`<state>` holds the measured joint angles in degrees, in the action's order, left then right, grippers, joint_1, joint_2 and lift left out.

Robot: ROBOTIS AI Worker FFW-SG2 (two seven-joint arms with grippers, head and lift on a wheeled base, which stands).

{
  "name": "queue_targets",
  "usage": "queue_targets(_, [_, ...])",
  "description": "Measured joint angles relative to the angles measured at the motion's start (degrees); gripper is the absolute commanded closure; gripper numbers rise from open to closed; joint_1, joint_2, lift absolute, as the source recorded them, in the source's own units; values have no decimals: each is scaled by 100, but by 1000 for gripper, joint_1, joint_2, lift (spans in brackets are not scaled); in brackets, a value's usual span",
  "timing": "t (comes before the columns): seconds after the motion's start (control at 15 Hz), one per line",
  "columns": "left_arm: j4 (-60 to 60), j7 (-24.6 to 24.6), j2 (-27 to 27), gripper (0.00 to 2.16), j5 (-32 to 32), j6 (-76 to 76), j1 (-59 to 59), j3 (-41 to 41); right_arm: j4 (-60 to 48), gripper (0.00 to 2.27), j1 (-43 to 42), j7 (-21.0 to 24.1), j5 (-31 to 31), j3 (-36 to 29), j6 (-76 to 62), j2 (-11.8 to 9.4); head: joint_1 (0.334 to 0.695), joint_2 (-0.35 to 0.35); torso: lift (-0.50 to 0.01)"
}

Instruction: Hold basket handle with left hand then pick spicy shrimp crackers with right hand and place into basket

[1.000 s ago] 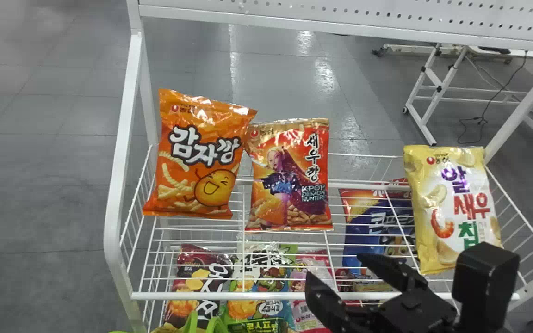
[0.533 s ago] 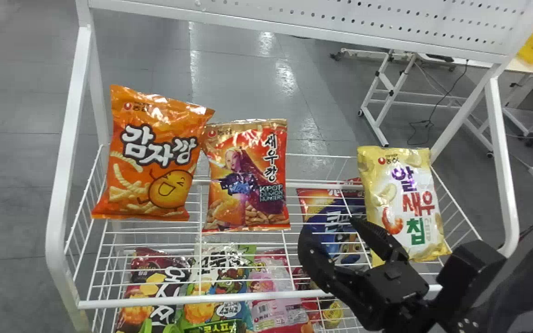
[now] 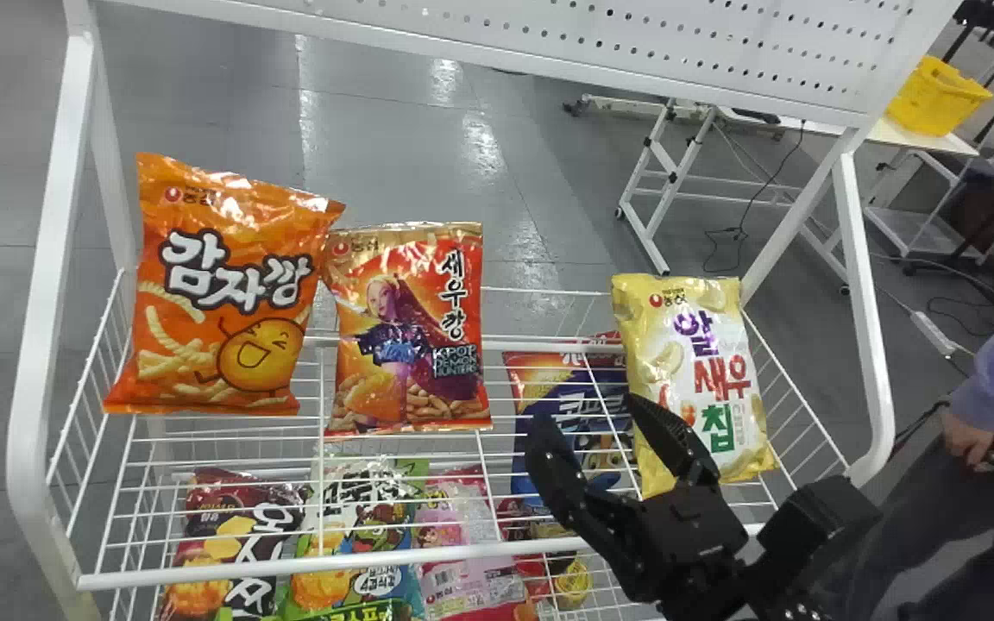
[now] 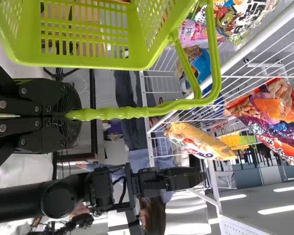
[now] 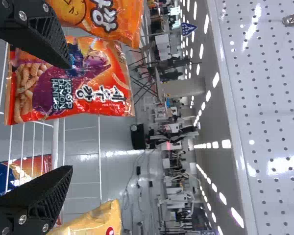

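Observation:
The red shrimp cracker bag (image 3: 406, 336) stands upright on the upper wire rack, between an orange bag and a yellow one. My right gripper (image 3: 588, 414) is to the right of the red bag, in front of the yellow bag's left edge, its fingers apart and holding nothing. In the right wrist view one finger of the right gripper (image 5: 70, 116) overlaps the red bag (image 5: 73, 93); the other is well apart from it. My left gripper (image 4: 77, 115) is shut on the handle (image 4: 117, 113) of the green basket (image 4: 93, 61).
The orange bag (image 3: 221, 302) adjoins the red one on the left; the yellow bag (image 3: 691, 379) is at the right. More snack bags lie below, behind the rack's white front rail (image 3: 333, 562). A perforated white panel (image 3: 549, 43) spans the top. A person stands at the far right.
The head view has swung right, so the rack shows farther left. Against the rack, my right gripper has moved up and to the right, toward the yellow bag, still open.

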<state>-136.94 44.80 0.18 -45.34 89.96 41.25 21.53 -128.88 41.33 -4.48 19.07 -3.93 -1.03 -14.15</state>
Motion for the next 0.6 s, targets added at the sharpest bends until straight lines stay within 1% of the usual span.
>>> queue_targets(0.6, [-65,70,0,1892,-60,0,134,96,294,76,-173,4,-35,50,-291,103,695,-350,-37])
